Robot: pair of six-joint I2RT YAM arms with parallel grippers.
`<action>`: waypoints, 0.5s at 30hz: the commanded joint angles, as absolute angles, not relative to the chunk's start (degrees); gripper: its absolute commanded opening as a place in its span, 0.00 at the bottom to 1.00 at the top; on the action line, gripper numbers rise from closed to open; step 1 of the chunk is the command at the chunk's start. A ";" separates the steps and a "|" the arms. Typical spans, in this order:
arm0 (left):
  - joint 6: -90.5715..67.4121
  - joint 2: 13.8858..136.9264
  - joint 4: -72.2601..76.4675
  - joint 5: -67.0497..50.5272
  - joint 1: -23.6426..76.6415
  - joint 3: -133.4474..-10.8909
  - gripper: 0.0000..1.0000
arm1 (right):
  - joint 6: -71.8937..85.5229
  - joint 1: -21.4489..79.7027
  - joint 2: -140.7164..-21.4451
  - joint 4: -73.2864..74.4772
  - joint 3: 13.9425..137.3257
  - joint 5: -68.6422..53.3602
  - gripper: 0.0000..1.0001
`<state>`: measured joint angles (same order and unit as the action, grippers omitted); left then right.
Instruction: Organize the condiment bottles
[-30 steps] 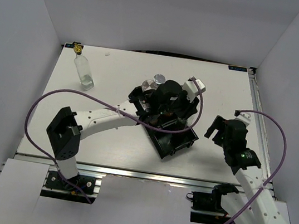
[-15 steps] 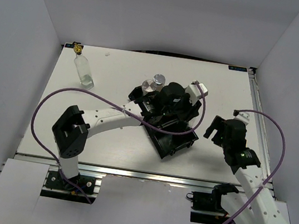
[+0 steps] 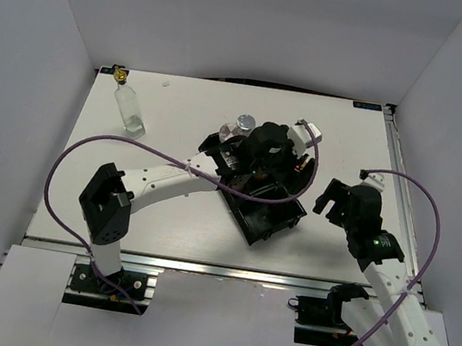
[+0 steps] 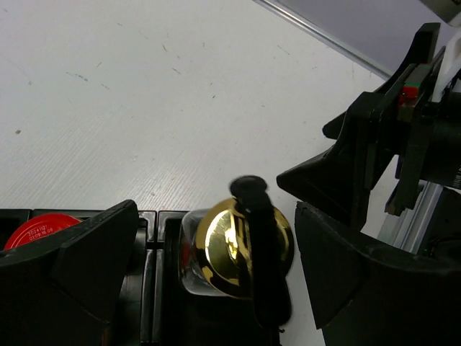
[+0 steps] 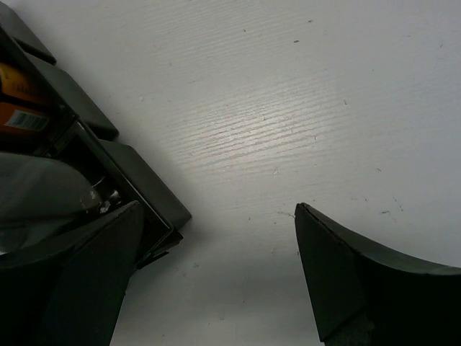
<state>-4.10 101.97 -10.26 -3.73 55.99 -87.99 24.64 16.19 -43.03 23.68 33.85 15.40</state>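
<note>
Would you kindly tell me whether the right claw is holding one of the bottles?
No, the right claw is open, with only the white table showing between its fingers.

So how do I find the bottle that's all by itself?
Start at the white table and find the black tray in the middle, under the robot arm. Now go to the table's far left corner. The bottle there is clear glass with a gold top, and it is the only one outside the tray with nothing near it.
</note>
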 commanded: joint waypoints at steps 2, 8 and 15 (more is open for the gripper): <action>-5.98 96.77 -10.81 -5.63 56.16 -87.55 0.98 | 22.94 16.00 -40.70 19.60 32.43 11.43 0.90; -7.82 96.33 -13.88 -2.38 56.25 -88.24 0.98 | 22.50 16.08 -39.99 20.22 33.05 9.15 0.89; -8.35 92.21 -19.42 5.00 56.42 -88.94 0.98 | 22.24 16.00 -38.85 19.16 32.70 8.00 0.89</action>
<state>-7.60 98.70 -16.58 1.13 56.01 -87.68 23.33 16.19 -39.44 21.89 32.82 9.21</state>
